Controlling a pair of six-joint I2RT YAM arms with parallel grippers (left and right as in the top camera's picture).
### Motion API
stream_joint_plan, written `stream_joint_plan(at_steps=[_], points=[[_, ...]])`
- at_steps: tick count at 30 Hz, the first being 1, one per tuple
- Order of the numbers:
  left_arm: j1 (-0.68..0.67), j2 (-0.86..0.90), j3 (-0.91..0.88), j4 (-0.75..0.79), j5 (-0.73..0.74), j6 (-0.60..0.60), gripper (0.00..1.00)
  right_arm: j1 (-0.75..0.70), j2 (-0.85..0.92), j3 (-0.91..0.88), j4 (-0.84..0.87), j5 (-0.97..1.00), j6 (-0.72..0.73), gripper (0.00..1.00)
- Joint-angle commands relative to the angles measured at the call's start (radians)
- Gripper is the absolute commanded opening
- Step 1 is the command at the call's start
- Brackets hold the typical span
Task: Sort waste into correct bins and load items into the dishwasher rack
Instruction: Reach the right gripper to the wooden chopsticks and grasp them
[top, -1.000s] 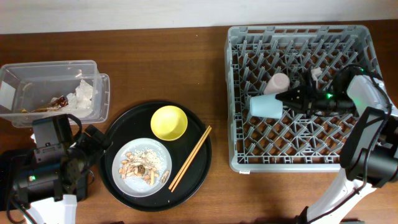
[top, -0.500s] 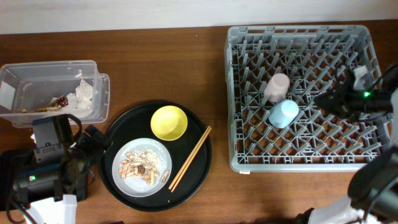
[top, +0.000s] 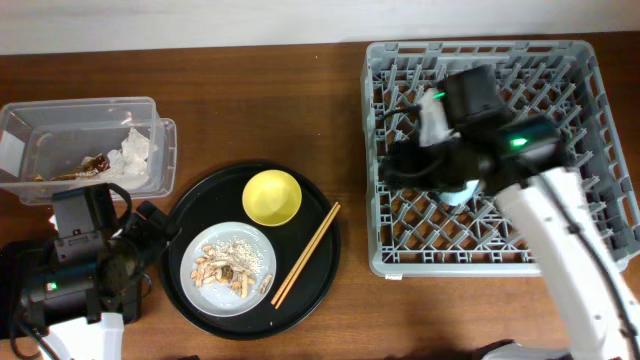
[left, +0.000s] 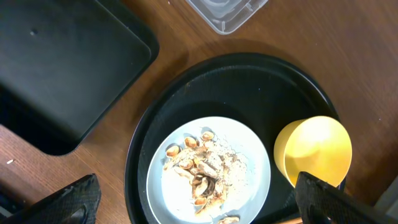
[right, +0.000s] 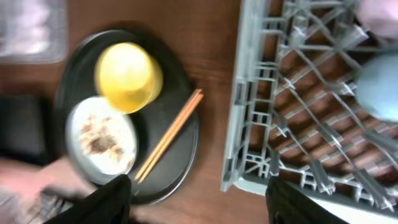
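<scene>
The wooden table (top: 300, 110) carries the grey dishwasher rack (top: 470, 47) on its 3 o'clock side. The right arm (top: 545, 205) reaches across the rack from 5 o'clock and covers most of its middle.

The round black tray (top: 190, 215) sits near the table's 6 o'clock edge. The clear tub (top: 40, 150) stands at 9 o'clock. Just beside the tub, the left wrist view shows a flat black tray (left: 56, 68).

On the round tray, the white plate (top: 188, 270) lies at 6 o'clock. The yellow bowl (top: 272, 197) sits at 12 o'clock, just beside the plate. Two wooden chopsticks (top: 306, 254) lie together at 3 to 4 o'clock, slanting toward 1 o'clock.

In the rack, the light blue cup (right: 379, 84) rests among the pegs near the middle, mostly hidden from above by the arm. The pink cup (right: 380, 11) is just beside it at its 12 o'clock, in the blurred right wrist view. How either cup stands cannot be told.

White napkins (top: 135, 150) are bunched at the tub's 3 o'clock end, with a brownish wrapper (top: 95, 163) beside them. Beige food scraps (top: 225, 268) cover the plate.

The right gripper (right: 199, 205) has its fingers spread wide with nothing between them. The left gripper (left: 199, 205) hangs over the round tray's 9 o'clock edge, also spread wide and empty.
</scene>
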Motion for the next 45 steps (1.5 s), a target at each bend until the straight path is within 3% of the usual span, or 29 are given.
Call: stream_joint_plan(at_steps=[1,6,7,8,9,10,12,13,16,17,18,22,25,29,31,34,37,40,45], points=[[0.005,-0.002,0.006,0.0,0.004,0.001,0.99,0.167,0.04,0.007,-0.025,0.283,0.304,0.7],[0.005,-0.002,0.006,-0.001,0.004,0.001,0.99,0.31,0.134,-0.051,0.019,0.289,0.452,0.72],[0.005,-0.002,0.006,0.0,0.004,0.001,0.99,0.314,0.153,-0.051,0.028,0.286,0.452,0.9],[0.005,-0.002,0.006,0.0,0.004,0.001,0.99,0.314,0.167,-0.051,0.034,0.279,0.452,1.0],[0.005,-0.002,0.006,0.0,0.004,0.001,0.99,0.314,0.18,-0.051,0.035,0.262,0.452,0.94],[0.005,-0.002,0.006,0.0,0.004,0.001,0.99,0.314,0.193,-0.051,0.035,0.258,0.452,0.99],[0.005,-0.002,0.006,0.0,0.004,0.001,0.99,0.315,0.211,-0.051,0.013,0.225,0.451,0.98],[0.005,-0.002,0.006,0.0,0.004,0.001,0.99,0.317,0.227,-0.064,0.008,0.214,0.452,0.91],[0.005,-0.002,0.006,0.0,0.004,0.001,0.99,0.346,0.257,-0.12,0.048,0.181,0.529,0.8],[0.005,-0.002,0.006,0.0,0.004,0.001,0.99,0.363,0.266,-0.142,0.076,0.169,0.544,0.69],[0.005,-0.002,0.006,0.0,0.004,0.001,0.99,0.384,0.273,-0.162,0.104,0.169,0.567,0.64],[0.005,-0.002,0.006,0.0,0.004,0.001,0.99,0.472,0.277,-0.249,0.265,0.191,0.67,0.57],[0.005,-0.002,0.006,0.0,0.004,0.001,0.99,0.496,0.277,-0.321,0.302,0.295,0.803,0.42],[0.005,-0.002,0.006,0.0,0.004,0.001,0.99,0.497,0.277,-0.435,0.478,0.28,0.814,0.33],[0.005,-0.002,0.006,0.0,0.004,0.001,0.99,0.497,0.277,-0.455,0.543,0.254,0.814,0.33],[0.005,-0.002,0.006,0.0,0.004,0.001,0.99,0.497,0.277,-0.455,0.563,0.257,0.814,0.43],[0.005,-0.002,0.006,0.0,0.004,0.001,0.99,0.497,0.309,-0.457,0.578,0.264,0.814,0.42],[0.005,-0.002,0.006,0.0,0.004,0.001,0.99,0.504,0.364,-0.457,0.607,0.238,0.814,0.31],[0.005,-0.002,0.006,0.0,0.004,0.001,0.99,0.503,0.374,-0.457,0.607,0.242,0.814,0.36]])
